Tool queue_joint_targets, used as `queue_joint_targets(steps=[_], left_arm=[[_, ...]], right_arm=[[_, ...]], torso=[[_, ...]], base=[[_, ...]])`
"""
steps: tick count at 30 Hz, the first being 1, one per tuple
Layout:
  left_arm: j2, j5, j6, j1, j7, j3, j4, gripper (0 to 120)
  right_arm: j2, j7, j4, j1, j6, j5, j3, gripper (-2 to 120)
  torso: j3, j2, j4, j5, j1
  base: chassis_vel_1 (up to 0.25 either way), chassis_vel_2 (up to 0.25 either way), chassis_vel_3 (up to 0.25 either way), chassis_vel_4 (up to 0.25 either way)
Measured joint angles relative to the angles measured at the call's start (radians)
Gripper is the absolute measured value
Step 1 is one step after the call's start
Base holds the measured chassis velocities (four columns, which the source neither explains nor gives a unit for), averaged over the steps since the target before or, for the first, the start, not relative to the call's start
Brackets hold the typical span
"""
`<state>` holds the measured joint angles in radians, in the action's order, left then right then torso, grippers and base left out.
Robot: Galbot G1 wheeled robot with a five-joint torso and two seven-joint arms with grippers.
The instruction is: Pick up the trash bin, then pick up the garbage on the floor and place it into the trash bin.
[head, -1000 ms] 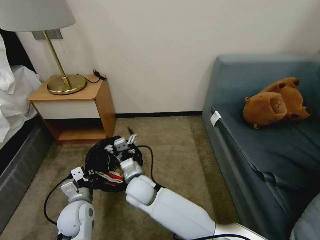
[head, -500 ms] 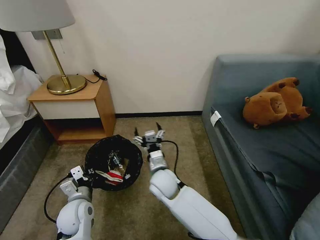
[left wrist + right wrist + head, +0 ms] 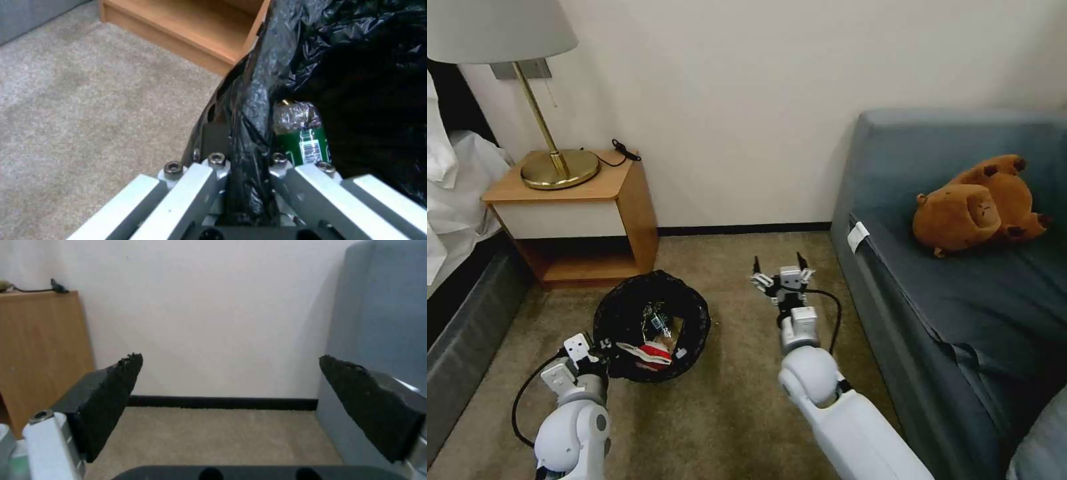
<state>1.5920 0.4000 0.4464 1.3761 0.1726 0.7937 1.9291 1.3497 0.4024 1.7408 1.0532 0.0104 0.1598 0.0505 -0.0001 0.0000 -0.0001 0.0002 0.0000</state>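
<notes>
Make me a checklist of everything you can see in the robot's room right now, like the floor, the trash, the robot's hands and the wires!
Surface: tan carpet, no litter seen lying on it.
Job's things: trash bin with black liner, upright on the carpet; inside lie a red-and-white carton and a green-label bottle, among other litter.
Clutter: nothing seen on the floor.
Grippers: left tool clamped on the bin's lined rim; right tool open and empty, in the air between bin and sofa.
Cables: black cable loops at the left wrist; another at the right wrist.
Surroundings: nightstand with brass lamp, blue sofa with brown plush toy, bed at the left.
</notes>
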Motion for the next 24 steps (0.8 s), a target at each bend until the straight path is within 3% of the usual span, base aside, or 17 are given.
queue_joint_targets(steps=[10, 15, 18, 24], left_arm=[[-0.019, 0.011, 0.005, 0.001, -0.007, 0.004, -0.009, 1], [-0.023, 0.058, 0.035, 0.006, 0.027, 0.013, 0.004, 1], [-0.031, 0.109, 0.1, -0.004, 0.071, 0.034, 0.009, 1], [-0.04, 0.155, 0.135, -0.029, 0.108, 0.057, -0.005, 1]], right_arm=[[0.017, -0.024, -0.009, 0.053, -0.052, -0.022, 0.051, 100], [0.026, 0.002, -0.037, 0.038, -0.076, -0.032, 0.057, 100], [0.027, -0.001, -0.047, 0.042, -0.096, -0.039, 0.064, 100], [0.025, -0.004, -0.052, 0.043, -0.111, -0.049, 0.064, 100]], torso=[[0.0, 0.0, 0.0, -0.0002, 0.0], [0.0, 0.0, 0.0002, -0.0003, 0.0], [0.0, 0.0, 0.0001, -0.0003, 0.0], [0.0, 0.0, 0.0002, -0.0002, 0.0]], base=[[0.0, 0.0, 0.0, 0.0], [0.0, 0.0, 0.0, 0.0], [0.0, 0.0, 0.0, 0.0], [0.0, 0.0, 0.0, 0.0]])
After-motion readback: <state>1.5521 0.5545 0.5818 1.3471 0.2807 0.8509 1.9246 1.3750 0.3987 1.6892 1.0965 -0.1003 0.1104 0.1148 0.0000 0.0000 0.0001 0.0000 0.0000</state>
